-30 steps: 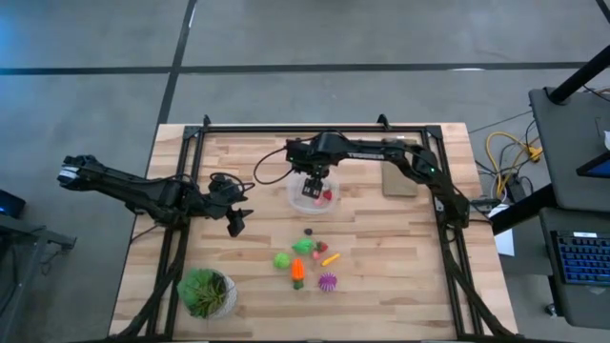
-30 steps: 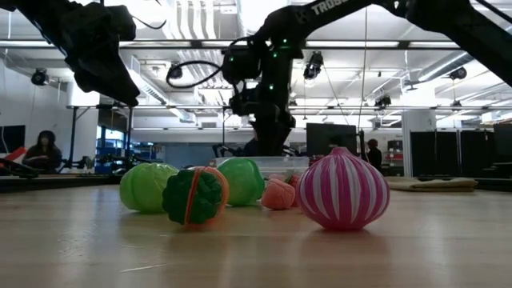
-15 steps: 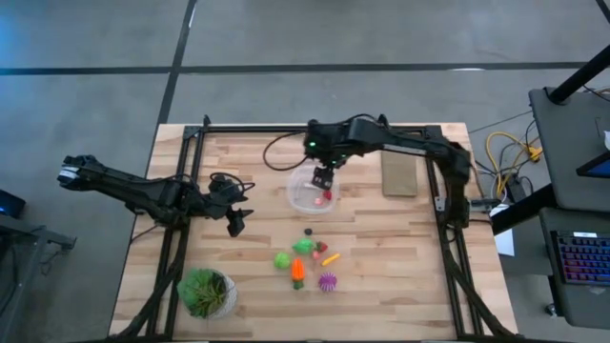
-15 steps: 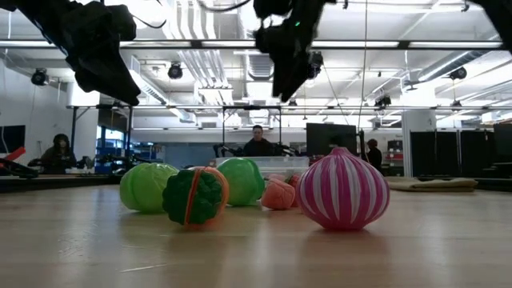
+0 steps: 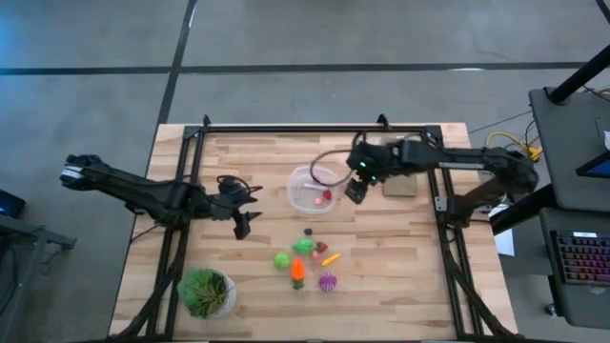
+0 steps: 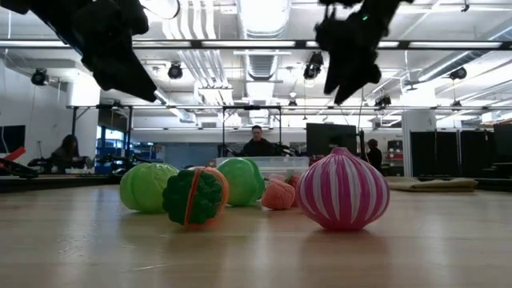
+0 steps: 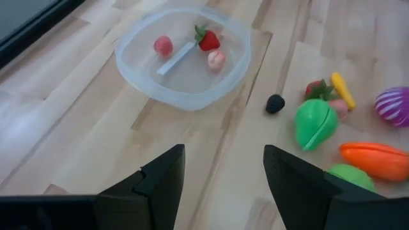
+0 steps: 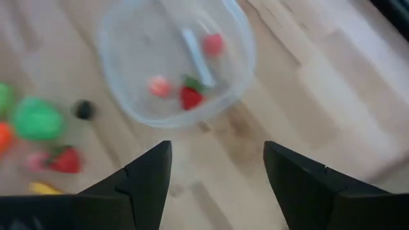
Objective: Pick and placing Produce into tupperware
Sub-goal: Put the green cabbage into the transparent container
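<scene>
Hovering with fingers apart and empty, the right gripper (image 5: 355, 190) hangs just beside the clear tupperware (image 5: 298, 187), which holds a strawberry (image 7: 208, 39) and two small pink pieces. Beyond it, the left gripper (image 5: 243, 225), also parted and empty, faces the loose produce cluster (image 5: 307, 259) on the table (image 5: 410, 276).

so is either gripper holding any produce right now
No. The left gripper and the right gripper both stand open with only bare table showing between their fingers. Three small pieces already lie in the tupperware.
</scene>
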Motion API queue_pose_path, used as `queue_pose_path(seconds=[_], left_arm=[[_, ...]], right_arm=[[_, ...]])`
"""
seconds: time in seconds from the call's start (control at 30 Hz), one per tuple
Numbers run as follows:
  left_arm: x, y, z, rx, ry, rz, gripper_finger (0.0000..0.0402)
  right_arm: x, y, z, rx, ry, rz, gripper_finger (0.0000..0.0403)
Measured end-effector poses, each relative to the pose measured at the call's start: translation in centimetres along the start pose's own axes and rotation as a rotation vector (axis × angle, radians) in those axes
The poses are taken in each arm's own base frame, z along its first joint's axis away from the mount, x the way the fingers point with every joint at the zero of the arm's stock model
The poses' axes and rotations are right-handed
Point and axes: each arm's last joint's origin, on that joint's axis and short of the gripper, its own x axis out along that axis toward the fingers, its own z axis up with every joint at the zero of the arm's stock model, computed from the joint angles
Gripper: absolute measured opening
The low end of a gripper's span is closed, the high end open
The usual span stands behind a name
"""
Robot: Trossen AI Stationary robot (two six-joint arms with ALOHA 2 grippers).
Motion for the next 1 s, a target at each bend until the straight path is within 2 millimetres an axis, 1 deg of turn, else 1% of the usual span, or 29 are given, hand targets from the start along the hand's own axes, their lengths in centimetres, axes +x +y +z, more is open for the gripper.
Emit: queue_pose_path(seconds=[0.07, 0.2, 0.37, 0.47, 0.63, 0.7, 0.77, 0.8, 0.87, 1.0], left_arm=[[0.2, -0.1, 0.0, 0.005, 0.01, 0.005, 0.0199], [0.5, -0.4, 0.3, 0.006, 0.018, 0.009, 0.0199], [0.9, -0.7, 0.5, 0.007, 0.019, 0.01, 0.0199], [1.3, -1.0, 0.6, -0.012, -0.017, -0.007, 0.0199], [2.2, -1.6, 1.1, -0.04, -0.066, -0.035, 0.0199], [2.4, -1.8, 0.9, -0.08, -0.039, -0.064, 0.0199], [2.7, -2.2, 1.0, -0.097, 0.002, -0.132, 0.0199], [2.8, -2.4, 0.9, -0.088, 0.024, -0.165, 0.0199], [3.0, -2.7, 0.9, -0.008, 0.055, -0.223, 0.0199], [3.1, -3.6, 1.3, 0.268, 0.069, -0.329, 0.0199]], right_arm=[[-0.8, 0.1, -0.8, 0.026, -0.071, 0.028, 0.0239], [-2.1, -0.8, -2.8, 0.079, -0.145, -0.021, 0.0236], [-2.8, -2.1, -5.3, 0.125, -0.161, -0.028, 0.0235], [-2.9, -2.6, -6.3, 0.131, -0.165, -0.026, 0.0235], [-3.1, -3.0, -7.4, 0.133, -0.152, 0.005, 0.0234], [-3.3, -3.0, -7.5, 0.162, -0.142, 0.046, 0.0233], [-3.4, -2.9, -7.5, 0.196, -0.132, 0.078, 0.0232], [-3.4, -2.9, -7.5, 0.204, -0.126, 0.088, 0.0232], [-3.4, -2.8, -7.5, 0.204, -0.123, 0.099, 0.0232], [-3.4, -2.8, -7.6, 0.197, -0.111, 0.112, 0.0232]])
